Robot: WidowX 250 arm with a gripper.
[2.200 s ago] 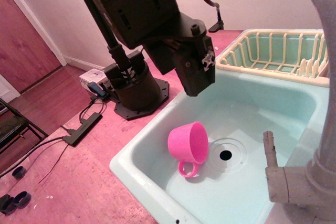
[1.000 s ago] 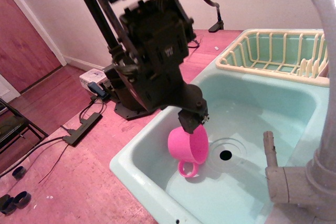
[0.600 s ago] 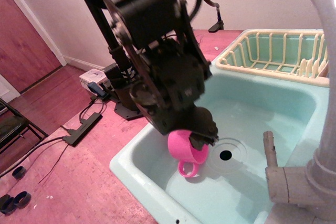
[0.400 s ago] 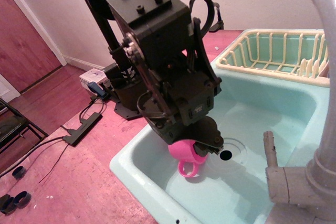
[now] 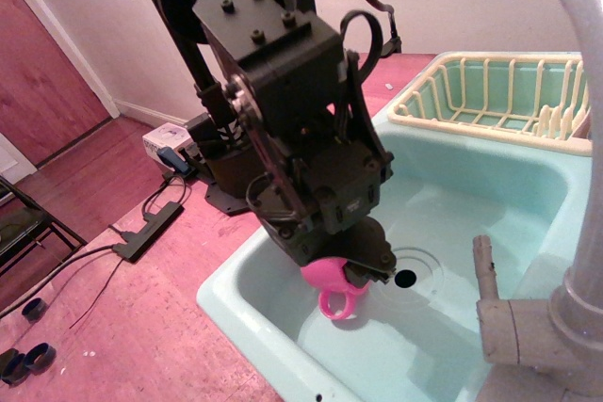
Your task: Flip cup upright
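Observation:
The bright pink cup (image 5: 325, 280) lies on its side on the floor of the pale green sink (image 5: 443, 327), left of the drain. Only its lower edge and its round loop handle (image 5: 341, 306) show. The black arm hangs right over it and hides most of it. My gripper (image 5: 363, 265) is down at the cup, its dark fingers against the cup's right side near the rim. The arm's body hides how the fingers stand, so I cannot tell whether they are shut on the cup.
The drain hole (image 5: 405, 278) lies just right of the cup. A cream dish rack (image 5: 490, 96) stands at the sink's back right. A grey faucet (image 5: 556, 261) rises at the right front. The arm's base (image 5: 236, 176) sits on the pink counter left of the sink.
The arm has come down from above the sink onto the cup and now covers most of it. In the last half second it has barely moved. The cup stays in place.

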